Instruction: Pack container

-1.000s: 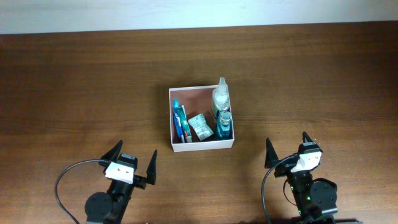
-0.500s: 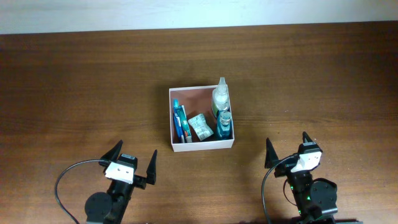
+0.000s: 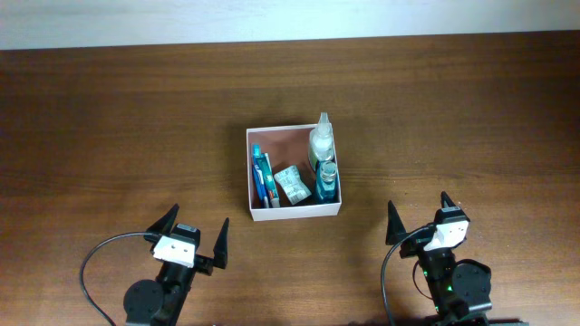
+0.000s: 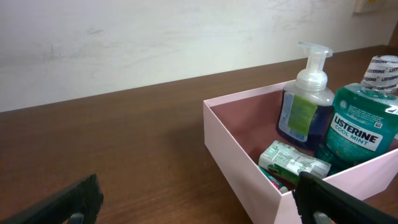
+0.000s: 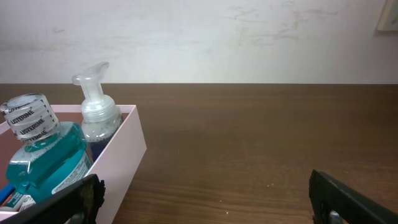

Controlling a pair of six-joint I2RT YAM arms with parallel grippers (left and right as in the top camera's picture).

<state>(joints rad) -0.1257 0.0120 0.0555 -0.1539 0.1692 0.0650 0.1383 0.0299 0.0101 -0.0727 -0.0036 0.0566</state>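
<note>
Sitting near the middle of the table (image 3: 109,118), the container (image 3: 281,147) is seen from overhead with five things already inside. A mouthwash bottle (image 3: 327,181) and a pump bottle (image 3: 321,140) are stood upright along its right wall. A blue toothbrush pack (image 3: 261,179) and another slim item are laid along its left wall, and a small green packet (image 3: 294,184) is lodged between them.

Both arms are parked at the near edge of the table. The left gripper (image 3: 198,217) is spread wide and carries nothing. The right gripper (image 3: 418,206) is likewise spread wide and bare.

The container is found far and to the right of the left gripper, and far and to the left of the right gripper, well apart from both. The left gripper is judged slightly the nearer. No long axis is offered by the box itself, since it is square. The toothbrush pack is aligned near to far.

No loose item is seen on the table around the box, so the packing is judged done or very nearly so.

Compared with the overhead views of a second and half a second ago, nothing is found changed: the box, its contents and both grippers are placed as they were.
</note>
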